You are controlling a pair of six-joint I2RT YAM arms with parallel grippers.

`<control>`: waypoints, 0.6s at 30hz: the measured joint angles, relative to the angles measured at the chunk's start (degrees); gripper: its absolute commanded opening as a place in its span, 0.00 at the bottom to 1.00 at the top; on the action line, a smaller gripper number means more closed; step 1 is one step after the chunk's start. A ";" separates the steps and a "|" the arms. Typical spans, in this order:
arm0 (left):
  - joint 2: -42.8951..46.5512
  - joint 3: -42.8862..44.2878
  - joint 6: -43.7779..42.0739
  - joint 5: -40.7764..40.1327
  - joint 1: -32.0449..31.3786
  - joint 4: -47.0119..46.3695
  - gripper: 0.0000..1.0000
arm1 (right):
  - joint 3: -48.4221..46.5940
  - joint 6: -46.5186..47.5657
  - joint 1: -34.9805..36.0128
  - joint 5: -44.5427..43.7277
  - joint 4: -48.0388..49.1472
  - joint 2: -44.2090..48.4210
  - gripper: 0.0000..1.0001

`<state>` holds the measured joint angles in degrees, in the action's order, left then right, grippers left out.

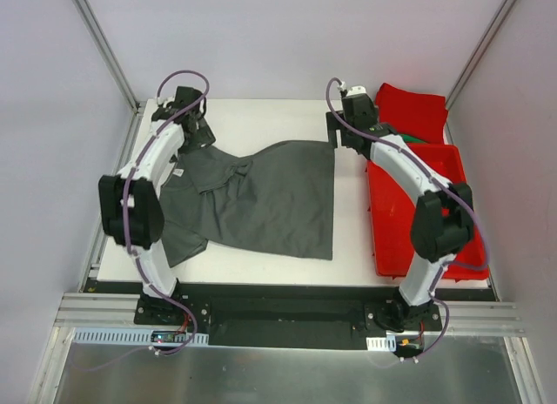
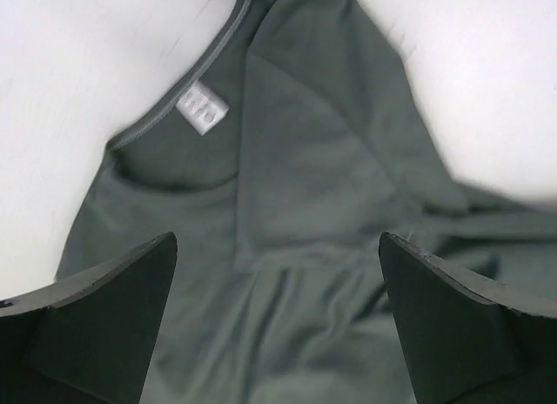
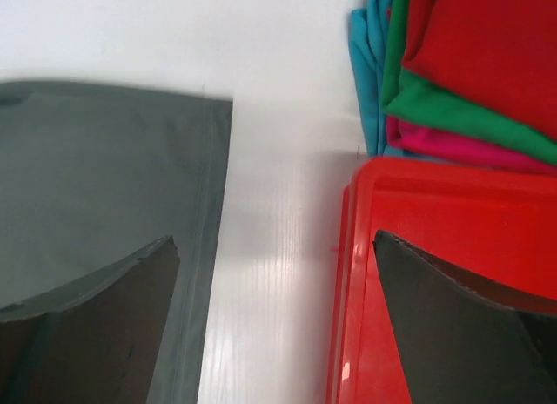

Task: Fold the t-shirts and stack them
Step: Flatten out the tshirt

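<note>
Charcoal-grey t-shirt (image 1: 261, 195): lying rumpled, centre-left on the tabletop (image 1: 261, 117). Left claw (image 2: 278, 247) and right claw (image 3: 274, 243) are hovering released over its far edge. For folding, you should be gripping both far corners evenly.

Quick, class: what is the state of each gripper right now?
Left gripper: open, holding nothing, over the dark grey t-shirt.
Right gripper: open, holding nothing.

Neck tag (image 2: 202, 108) on grey t-shirt (image 2: 305, 204), print unreadable
</note>
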<state>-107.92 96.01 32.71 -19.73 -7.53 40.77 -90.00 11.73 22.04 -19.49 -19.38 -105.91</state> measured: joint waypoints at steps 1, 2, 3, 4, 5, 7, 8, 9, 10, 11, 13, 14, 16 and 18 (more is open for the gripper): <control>2.69 -2.56 0.17 0.20 0.00 -0.22 0.99 | 1.86 -0.11 0.57 0.02 0.39 2.43 0.96; 6.47 -6.16 0.61 0.24 -0.04 -0.22 0.99 | 4.33 -0.48 1.22 0.48 0.76 5.31 0.96; 10.67 -10.10 1.11 0.35 -0.07 -0.22 0.99 | 7.28 -1.05 2.05 1.22 1.05 8.57 0.96; 14.10 -13.31 1.53 0.61 -0.17 -0.20 0.99 | 11.23 -2.05 3.28 2.82 1.36 12.76 0.96; 18.45 -17.53 2.43 0.92 -0.22 -0.52 0.99 | 14.64 -2.99 4.57 4.63 1.55 16.50 0.96; 26.69 -26.18 4.11 1.79 -0.28 -1.14 0.99 | 20.81 -5.31 7.43 8.41 3.02 22.03 0.96; 30.18 -30.32 4.92 2.32 -0.28 -1.49 0.99 | 24.61 -6.93 9.55 10.43 4.13 24.68 0.96; 33.64 -34.75 5.92 2.73 -0.28 -1.62 0.99 | 26.99 -8.02 11.17 11.98 4.59 26.01 0.96; 36.59 -38.86 7.02 3.06 -0.28 -1.79 0.99 | 29.64 -9.40 13.33 13.49 5.60 26.93 0.96; 39.41 -42.95 7.85 3.30 -0.28 -2.01 0.99 | 32.04 -10.84 15.43 14.82 6.47 27.21 0.96; 44.68 -50.80 9.57 4.61 -0.28 -2.45 0.99 | 36.33 -13.81 19.43 17.40 7.87 26.67 0.96; 47.30 -54.69 10.27 5.25 -0.28 -3.17 0.99 | 38.14 -15.58 21.09 18.62 9.05 26.03 0.96; 51.41 -60.70 11.58 6.38 -0.28 -4.57 0.99 | 39.85 -18.29 22.82 20.46 10.86 24.00 0.96; 53.40 -64.26 12.57 7.17 -0.28 -5.73 0.99 | 40.00 -20.59 23.78 21.70 12.92 20.37 0.96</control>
<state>-54.52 31.75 45.28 -12.56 -7.81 35.05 -50.00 -8.86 45.82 2.22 -6.46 -85.54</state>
